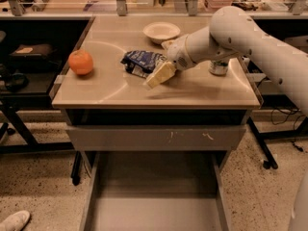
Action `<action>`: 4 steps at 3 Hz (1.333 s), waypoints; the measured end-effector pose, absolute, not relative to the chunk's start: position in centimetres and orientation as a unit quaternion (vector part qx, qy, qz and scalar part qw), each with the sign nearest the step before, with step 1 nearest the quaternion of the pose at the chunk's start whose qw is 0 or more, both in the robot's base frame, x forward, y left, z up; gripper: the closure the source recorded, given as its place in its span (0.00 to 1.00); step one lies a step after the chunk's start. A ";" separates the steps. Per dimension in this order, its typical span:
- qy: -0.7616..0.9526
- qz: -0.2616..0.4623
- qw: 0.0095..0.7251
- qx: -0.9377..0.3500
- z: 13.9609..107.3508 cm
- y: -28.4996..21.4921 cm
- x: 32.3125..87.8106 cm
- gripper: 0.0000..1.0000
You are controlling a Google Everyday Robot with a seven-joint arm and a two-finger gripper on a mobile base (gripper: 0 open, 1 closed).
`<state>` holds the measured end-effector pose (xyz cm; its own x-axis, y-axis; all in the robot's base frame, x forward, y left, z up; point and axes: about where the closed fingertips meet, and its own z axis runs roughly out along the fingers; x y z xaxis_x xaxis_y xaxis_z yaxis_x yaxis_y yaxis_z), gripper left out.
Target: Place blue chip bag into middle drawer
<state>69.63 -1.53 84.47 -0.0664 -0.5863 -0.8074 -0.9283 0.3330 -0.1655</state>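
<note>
The blue chip bag (140, 62) lies crumpled on the tan table top, near the middle. My gripper (160, 74) comes in from the right on the white arm and hangs just to the right of the bag, its cream-coloured fingers (159, 75) pointing down and left at the bag's right edge. The middle drawer (154, 201) is pulled out below the table, wide and grey with a flat floor and nothing in it.
An orange (81, 62) sits at the table's left edge. A cream bowl (161, 31) stands at the back. A soda can (218, 67) is behind my arm at the right. A scuffed grey drawer front (155, 137) sits above the open drawer. A shoe (14, 220) shows bottom left.
</note>
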 end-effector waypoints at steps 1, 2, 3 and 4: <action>0.701 0.204 0.418 -0.540 84.5 -1.5 69.6 0.20; 0.701 0.204 0.418 -0.540 84.5 -1.5 69.6 0.41; 0.701 0.204 0.418 -0.540 84.5 -1.5 69.6 0.66; 0.701 0.204 0.418 -0.540 84.5 -1.5 69.6 0.90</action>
